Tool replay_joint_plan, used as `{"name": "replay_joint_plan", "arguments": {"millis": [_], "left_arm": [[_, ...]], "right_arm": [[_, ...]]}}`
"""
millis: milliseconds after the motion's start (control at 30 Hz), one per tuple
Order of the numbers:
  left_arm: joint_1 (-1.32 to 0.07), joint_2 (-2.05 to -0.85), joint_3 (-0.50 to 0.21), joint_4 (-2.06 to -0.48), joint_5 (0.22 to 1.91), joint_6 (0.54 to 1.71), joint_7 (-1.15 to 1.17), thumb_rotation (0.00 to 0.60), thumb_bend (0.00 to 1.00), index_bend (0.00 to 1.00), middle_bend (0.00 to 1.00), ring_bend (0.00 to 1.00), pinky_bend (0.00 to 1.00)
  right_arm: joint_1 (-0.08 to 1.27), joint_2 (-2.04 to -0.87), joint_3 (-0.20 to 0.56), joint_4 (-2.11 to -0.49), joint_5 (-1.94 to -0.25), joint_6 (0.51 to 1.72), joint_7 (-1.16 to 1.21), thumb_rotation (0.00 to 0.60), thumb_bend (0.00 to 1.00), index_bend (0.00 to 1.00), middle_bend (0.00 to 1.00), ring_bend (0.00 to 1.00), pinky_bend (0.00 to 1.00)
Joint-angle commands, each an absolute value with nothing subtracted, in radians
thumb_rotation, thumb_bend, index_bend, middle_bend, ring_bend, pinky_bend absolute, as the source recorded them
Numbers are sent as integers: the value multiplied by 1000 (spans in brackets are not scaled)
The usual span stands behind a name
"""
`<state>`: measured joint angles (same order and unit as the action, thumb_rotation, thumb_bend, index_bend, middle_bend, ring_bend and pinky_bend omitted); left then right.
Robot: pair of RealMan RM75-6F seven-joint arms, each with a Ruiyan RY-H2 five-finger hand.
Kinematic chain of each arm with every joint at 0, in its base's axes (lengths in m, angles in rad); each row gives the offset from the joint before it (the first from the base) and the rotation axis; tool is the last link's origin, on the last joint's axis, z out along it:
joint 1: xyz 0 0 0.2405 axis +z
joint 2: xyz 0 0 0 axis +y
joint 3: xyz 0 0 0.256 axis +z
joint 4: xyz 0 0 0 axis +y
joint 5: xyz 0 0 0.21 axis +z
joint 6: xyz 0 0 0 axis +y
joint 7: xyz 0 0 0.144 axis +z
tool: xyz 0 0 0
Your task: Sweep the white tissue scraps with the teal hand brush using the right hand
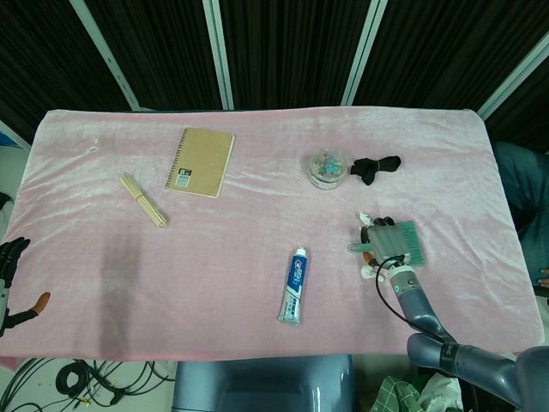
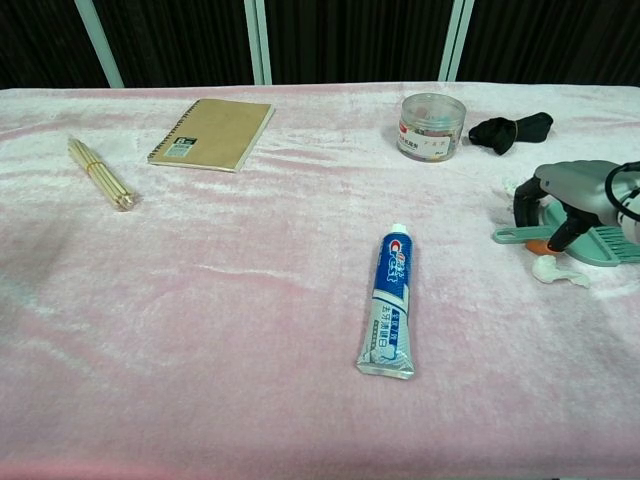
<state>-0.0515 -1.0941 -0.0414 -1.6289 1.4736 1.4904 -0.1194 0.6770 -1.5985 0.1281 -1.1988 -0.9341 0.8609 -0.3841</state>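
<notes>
Because the grey five-finger right hand (image 2: 570, 200) sits directly over the flat teal plastic hand brush (image 2: 580, 243), the relation that counts is vertical rather than sideways: the brush lies under the hand, on the pink velvet tablecloth (image 1: 240, 249).

Item, brush: long axis roughly crosswise to the robot. Its thin handle tip pokes out on the hand's inner side, toward the table's middle; its wider ribbed head (image 1: 410, 243) extends outward, toward the table's right edge.

Item, right hand: fingers curled down over the handle end, dark fingertips (image 2: 521, 208) at or on the handle in the chest view. Whether they actually clamp the brush or only rest on it cannot be told from either view.

Item, white crumpled tissue scraps (image 2: 556, 270): one cluster lies just on the robot's side of the hand and brush, close beside the handle. A smaller white piece (image 1: 364, 218) shows just past the hand, on the far side.

Item, left hand (image 1: 12, 257): dark, at the table's left edge, well apart from the brush, fingers apart and holding nothing. The right hand is by far the nearer.

Judgement: since the main scraps lie toward the robot from the brush, the coming sweep probably calls for a firm hold on the handle first, then a stroke across that near-side cluster.
</notes>
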Motion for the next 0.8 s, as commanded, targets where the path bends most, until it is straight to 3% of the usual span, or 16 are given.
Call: {"name": "replay_joint_plan", "arguments": {"millis": [33, 233, 567, 800], "left_arm": [[-51, -1094, -41, -1629, 1474, 1490, -119, 600, 280, 70, 49, 0, 76], [-51, -1093, -41, -1630, 1474, 1490, -121, 600, 279, 70, 49, 0, 85], [-51, -1092, -40, -1633, 1474, 1488, -125, 600, 280, 70, 49, 0, 92], [-48, -1090, -39, -1634, 1475, 1491, -131, 600, 280, 70, 49, 0, 92]], "right_arm": [[678, -1603, 128, -1195, -936, 860, -388, 600, 284, 520, 496, 230, 153], [671, -1603, 142, -1207, -964, 874, -343, 600, 355, 606, 521, 251, 154], [676, -1518, 170, -1316, -977, 858, -311, 600, 357, 622, 526, 251, 154], [654, -1446, 246, -1398, -989, 908, -194, 600, 357, 625, 531, 251, 153]]}}
